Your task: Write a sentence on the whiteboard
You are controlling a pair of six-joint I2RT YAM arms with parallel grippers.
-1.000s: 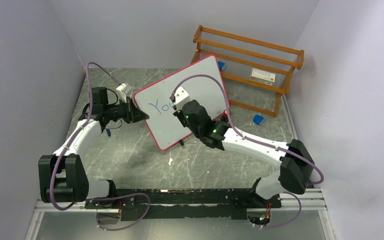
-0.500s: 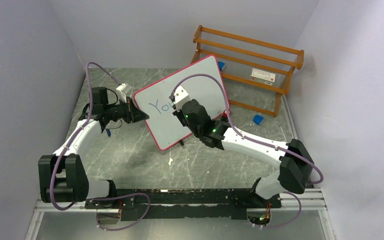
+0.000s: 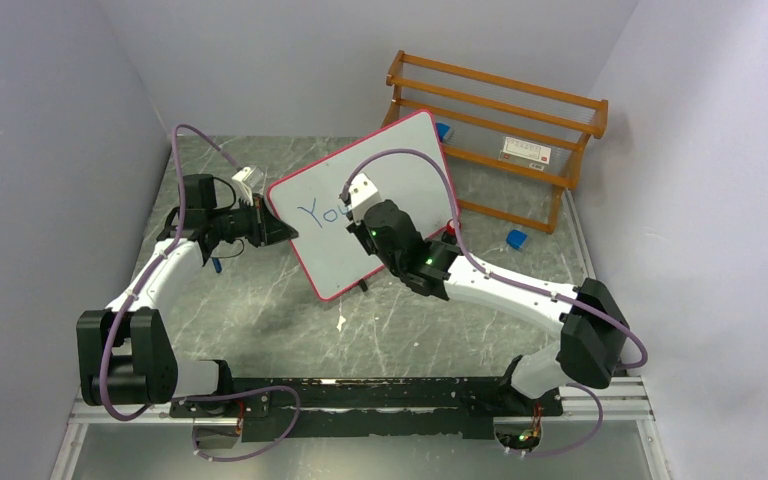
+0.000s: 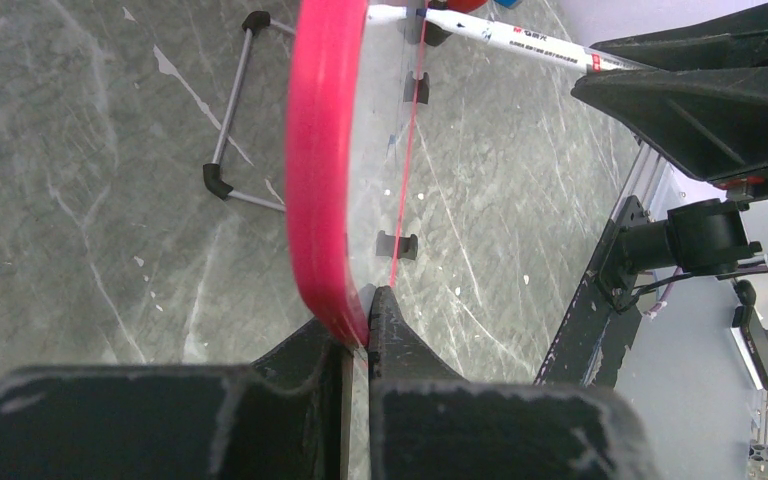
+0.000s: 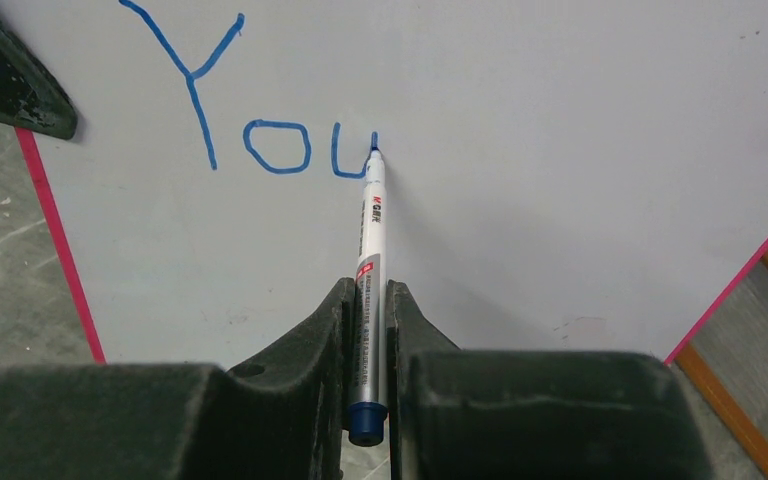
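Grey marbled surface [image 3: 260, 310], pale walls [image 3: 40, 150]. The whiteboard [image 3: 320, 252] leans before the wooden rack [image 3: 500, 82]. The left gripper [image 4: 365, 312] pinches its frame. The right gripper [image 5: 370, 292] clamps a marker [image 5: 371, 225], tip on the sentence [image 5: 260, 145], "You". Nothing has visibly shifted.

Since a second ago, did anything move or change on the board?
Nothing visibly changed from above. The left fingers still pinch the whiteboard by its pink edge. The right fingers still hold the marker with its tip on the "u" of the sentence, which still reads "You".
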